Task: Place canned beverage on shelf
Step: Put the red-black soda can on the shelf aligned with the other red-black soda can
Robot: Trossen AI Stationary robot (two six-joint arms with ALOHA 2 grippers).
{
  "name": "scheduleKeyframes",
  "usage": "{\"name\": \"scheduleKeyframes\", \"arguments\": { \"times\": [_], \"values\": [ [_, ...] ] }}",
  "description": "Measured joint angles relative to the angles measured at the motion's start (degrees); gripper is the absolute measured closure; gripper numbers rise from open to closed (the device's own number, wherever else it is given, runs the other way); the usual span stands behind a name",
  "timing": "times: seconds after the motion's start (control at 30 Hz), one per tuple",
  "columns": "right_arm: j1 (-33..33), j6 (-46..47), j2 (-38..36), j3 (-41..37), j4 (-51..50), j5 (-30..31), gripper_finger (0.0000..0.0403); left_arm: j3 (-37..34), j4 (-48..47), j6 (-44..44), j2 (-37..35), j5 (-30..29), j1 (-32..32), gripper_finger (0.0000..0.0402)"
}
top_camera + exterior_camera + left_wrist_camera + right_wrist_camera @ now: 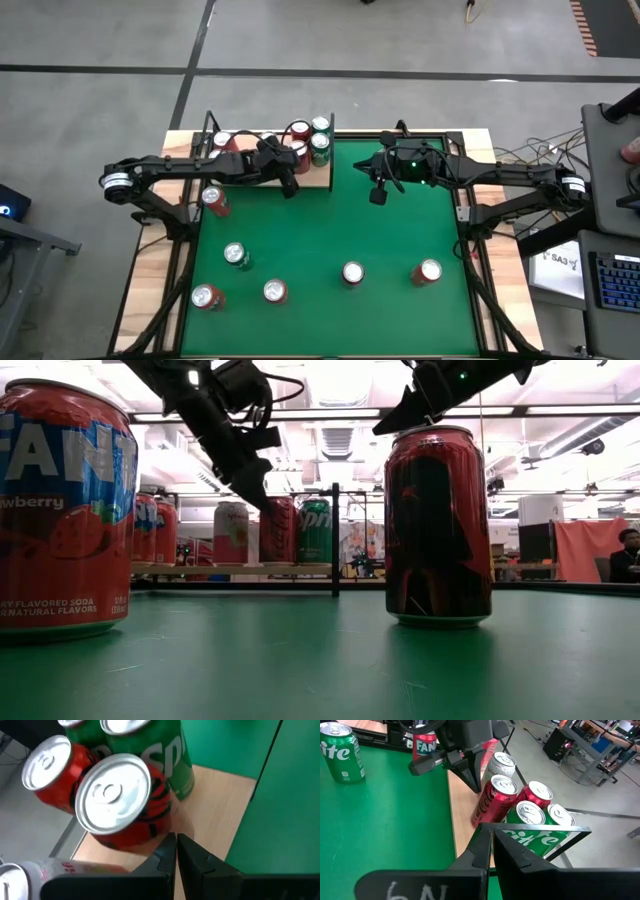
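Observation:
The pale wood shelf (318,178) stands at the table's far left and carries several upright cans, red and green. My left gripper (290,187) is shut and points down at the shelf's right part, right beside a red and black can (120,805). That can also shows in the right wrist view (492,802) and the low view (280,530). My right gripper (378,196) is shut and empty. It hangs above the green felt, to the right of the shelf. My left gripper's shut fingertips (170,845) stand beside the upper part of the red and black can, coming from above and slanting down. I cannot tell whether they touch it. The can stands upright on the shelf (215,810).
Several loose cans stand on the felt: a red Fanta can (214,200) near the shelf, a green one (235,255), and others along the near edge (207,297) (275,291) (352,272) (427,271). Thin black rods (265,765) border the shelf.

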Motion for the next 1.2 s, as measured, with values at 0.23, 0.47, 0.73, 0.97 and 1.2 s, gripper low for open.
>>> {"name": "scheduleKeyframes", "arguments": {
  "times": [0.23,0.47,0.73,0.97,1.2],
  "values": [
    [0.01,-0.07,0.00,0.00,0.00,0.00,0.0392,0.00,2.06,1.44,0.01,0.02,0.42,0.0402],
    [0.00,-0.08,0.00,0.00,0.00,0.01,0.0392,0.02,3.02,1.46,0.08,0.02,1.49,0.0402],
    [0.01,-0.10,0.00,0.00,0.00,0.02,0.0392,0.02,3.09,1.46,0.12,0.02,2.43,0.0402],
    [0.00,-0.10,0.00,0.00,0.00,0.02,0.0392,0.00,3.13,1.46,0.16,0.29,2.41,0.0402],
    [0.00,-0.15,0.00,0.00,0.00,0.02,0.0392,0.00,3.98,0.92,-0.72,10.48,0.48,0.0402]
  ]
}}
